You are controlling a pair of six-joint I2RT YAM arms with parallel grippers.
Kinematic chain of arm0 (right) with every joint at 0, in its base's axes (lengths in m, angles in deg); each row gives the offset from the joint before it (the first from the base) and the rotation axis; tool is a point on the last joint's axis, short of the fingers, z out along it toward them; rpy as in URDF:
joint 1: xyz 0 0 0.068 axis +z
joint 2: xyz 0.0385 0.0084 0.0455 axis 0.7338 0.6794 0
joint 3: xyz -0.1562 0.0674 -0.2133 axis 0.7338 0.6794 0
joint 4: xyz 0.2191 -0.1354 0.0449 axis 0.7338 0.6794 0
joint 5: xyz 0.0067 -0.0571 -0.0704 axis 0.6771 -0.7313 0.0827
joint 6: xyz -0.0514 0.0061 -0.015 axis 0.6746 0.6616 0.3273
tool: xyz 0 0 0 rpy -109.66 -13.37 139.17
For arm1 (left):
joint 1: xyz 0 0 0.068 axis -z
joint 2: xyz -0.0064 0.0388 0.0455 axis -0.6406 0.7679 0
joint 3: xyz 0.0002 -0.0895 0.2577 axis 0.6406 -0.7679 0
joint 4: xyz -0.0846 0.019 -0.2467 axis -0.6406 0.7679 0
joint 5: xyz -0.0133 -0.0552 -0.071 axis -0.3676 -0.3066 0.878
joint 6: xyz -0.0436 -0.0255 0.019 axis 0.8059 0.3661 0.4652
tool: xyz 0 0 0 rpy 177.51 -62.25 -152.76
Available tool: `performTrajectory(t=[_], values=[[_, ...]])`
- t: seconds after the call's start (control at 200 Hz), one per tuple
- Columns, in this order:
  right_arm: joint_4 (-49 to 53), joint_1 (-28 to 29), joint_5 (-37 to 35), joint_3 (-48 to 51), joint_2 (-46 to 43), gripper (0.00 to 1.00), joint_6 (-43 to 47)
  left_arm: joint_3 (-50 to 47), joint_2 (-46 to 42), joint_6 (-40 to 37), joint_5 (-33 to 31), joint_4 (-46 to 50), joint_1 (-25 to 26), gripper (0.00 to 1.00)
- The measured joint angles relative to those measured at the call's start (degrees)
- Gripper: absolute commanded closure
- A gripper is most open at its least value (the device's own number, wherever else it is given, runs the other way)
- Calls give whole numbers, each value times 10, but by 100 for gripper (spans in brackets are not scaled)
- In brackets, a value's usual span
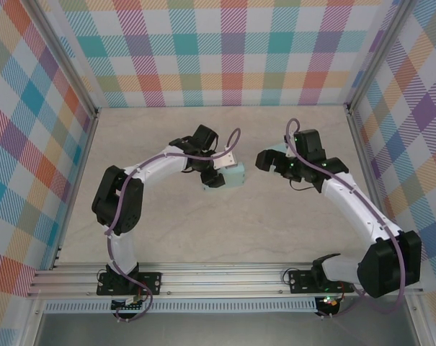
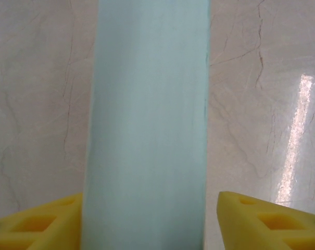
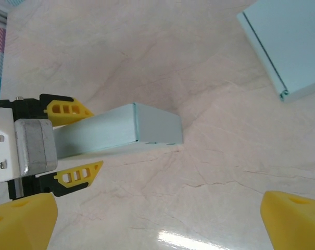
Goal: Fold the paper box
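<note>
The paper box [image 1: 232,176] is a long pale teal sleeve lying on the table near its middle. My left gripper [image 1: 216,173] straddles one end of it. In the left wrist view the box [image 2: 147,125] runs up between the yellow fingers [image 2: 37,224]; the left finger sits against its side and the right finger stands a little apart from it. From the right wrist camera the box [image 3: 121,133] shows its closed far end, with the left gripper's fingers [image 3: 79,174] above and below it. My right gripper [image 1: 269,160] hangs open to the right of the box, with nothing between its fingers [image 3: 292,221].
A second pale teal paper piece [image 3: 287,47] lies flat on the table at the upper right of the right wrist view. Plaid walls [image 1: 225,50] with metal frame posts [image 1: 362,137] close in the marble tabletop [image 1: 225,238] on three sides.
</note>
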Motion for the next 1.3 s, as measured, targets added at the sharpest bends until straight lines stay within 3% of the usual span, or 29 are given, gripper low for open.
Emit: performTrajectory(t=[0.095, 0.16, 0.25, 0.395, 0.745, 0.885, 1.025, 1.125, 1.3], values=[[3, 0, -16, 7, -17, 0, 0, 0, 0, -3, -14, 2, 0, 49], [9, 0, -25, 11, -31, 1, -2, 0, 0, -6, -20, 0, 1, 61], [16, 0, -40, 16, -55, 0, -2, 0, 0, -10, -39, -12, 3, 67], [20, 0, -70, 24, -100, 0, -5, -15, -1, -25, -94, -68, 18, 67], [33, 0, -143, 57, -208, 0, -18, -106, 6, -97, -247, -311, 74, 65], [40, 0, -160, 63, -227, 0, -19, -105, 32, -120, -277, -366, 80, 50], [48, 0, -170, 63, -232, 0, -19, -111, 39, -124, -270, -353, 83, 18], [49, 0, -171, 63, -233, 0, -19, -117, 38, -110, -252, -330, 84, 1], [49, 0, -175, 63, -233, 0, -19, -131, 4, -85, -233, -284, 91, 0]])
